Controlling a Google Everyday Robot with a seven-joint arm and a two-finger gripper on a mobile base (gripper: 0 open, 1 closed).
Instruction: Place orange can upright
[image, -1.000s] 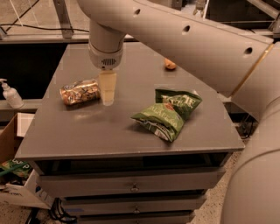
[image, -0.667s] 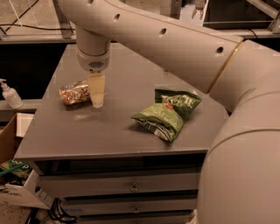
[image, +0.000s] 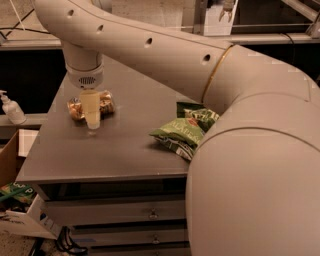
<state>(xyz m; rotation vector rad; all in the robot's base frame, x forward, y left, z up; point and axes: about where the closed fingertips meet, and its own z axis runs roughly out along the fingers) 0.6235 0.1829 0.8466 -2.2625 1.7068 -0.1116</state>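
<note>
- Orange can (image: 106, 102): lying on its side at the far-left part of the grey bench (image: 120, 150), not upright.
- Tool (image: 92, 119): pointing straight down, directly in front of the can's middle, so only the can's two ends show either side of it.
- Tool state: cannot tell whether it is open or closed, but it does not grip the can.
- Green snack bags (image: 181, 134): on the bench's right part, well apart from the can.
- Pump bottle (image: 10, 107): on a ledge left of the bench.
</note>
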